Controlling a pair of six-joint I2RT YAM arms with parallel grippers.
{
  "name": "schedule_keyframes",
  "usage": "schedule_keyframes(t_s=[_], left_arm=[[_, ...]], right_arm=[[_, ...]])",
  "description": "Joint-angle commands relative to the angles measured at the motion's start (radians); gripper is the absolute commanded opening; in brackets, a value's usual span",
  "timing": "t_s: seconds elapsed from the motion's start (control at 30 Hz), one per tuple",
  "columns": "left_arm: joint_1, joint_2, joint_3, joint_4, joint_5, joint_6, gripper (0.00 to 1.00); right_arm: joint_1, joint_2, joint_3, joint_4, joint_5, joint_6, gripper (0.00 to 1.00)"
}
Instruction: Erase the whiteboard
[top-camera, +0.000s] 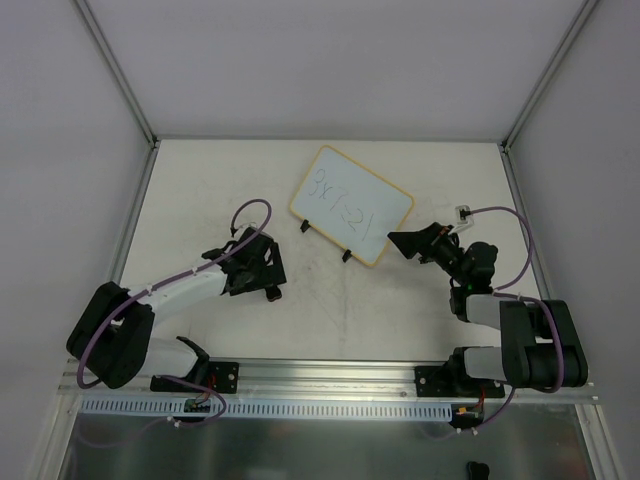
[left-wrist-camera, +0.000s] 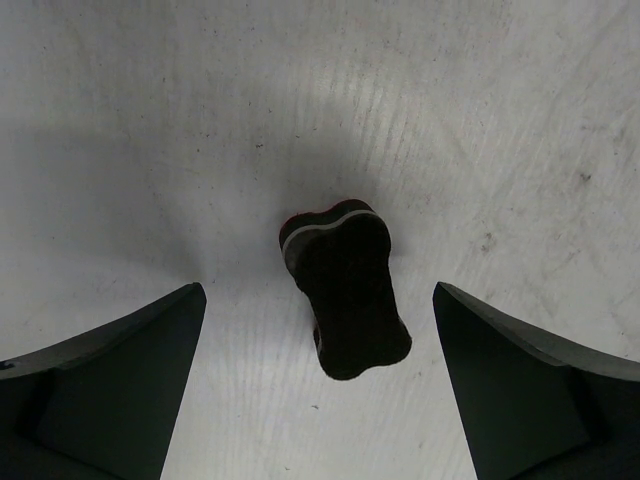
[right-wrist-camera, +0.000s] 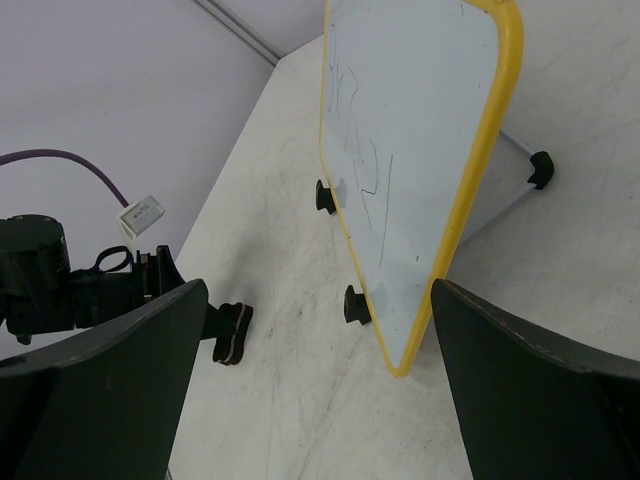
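The whiteboard (top-camera: 350, 205) lies mid-tabletop (top-camera: 200, 190), turned askew, white with a yellow rim and two black feet (top-camera: 304, 226) on its near edge. Faint handwriting on it seems to read "3x7=21". The right arm reaches well above the table toward its right corner, the right fingers (right-wrist-camera: 530, 400) spread and holding nothing. The left arm stretches forward, with the left fingers (left-wrist-camera: 110, 390) released and straddling a small black block (left-wrist-camera: 345, 290).

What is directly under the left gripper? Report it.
A small black block lies on the table beneath the open left gripper, touching neither finger. Its underside is hidden.
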Motion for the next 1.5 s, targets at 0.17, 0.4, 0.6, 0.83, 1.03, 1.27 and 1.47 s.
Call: schedule_keyframes(t_s=[0.17,0.4,0.6,0.83,1.03,1.27,1.47], left_arm=[[-0.017,0.035,0.052,-0.022,-0.007,-0.040,0.99],[-0.044,0.096,0.083,-0.024,-0.010,-0.062,0.90],[-0.057,0.155,0.096,-0.024,-0.033,-0.073,0.81],[-0.060,0.146,0.086,-0.025,-0.035,-0.067,0.73],[-0.062,0.138,0.075,-0.050,-0.053,-0.036,0.66],[-0.062,0.164,0.076,-0.079,-0.044,-0.021,0.49],[-0.062,0.158,0.058,-0.082,-0.021,-0.010,0.27]], right_arm=[[0.007,0.010,0.026,0.087,-0.021,0.003,0.99],[0.007,0.018,0.026,0.103,-0.027,0.014,0.99],[0.005,0.019,0.026,0.104,-0.028,0.016,0.99],[0.007,0.024,0.027,0.104,-0.028,0.019,0.99],[0.005,0.032,0.029,0.110,-0.031,0.023,0.99],[0.004,0.029,0.029,0.110,-0.033,0.026,0.99],[0.001,0.027,0.027,0.112,-0.036,0.029,0.99]])
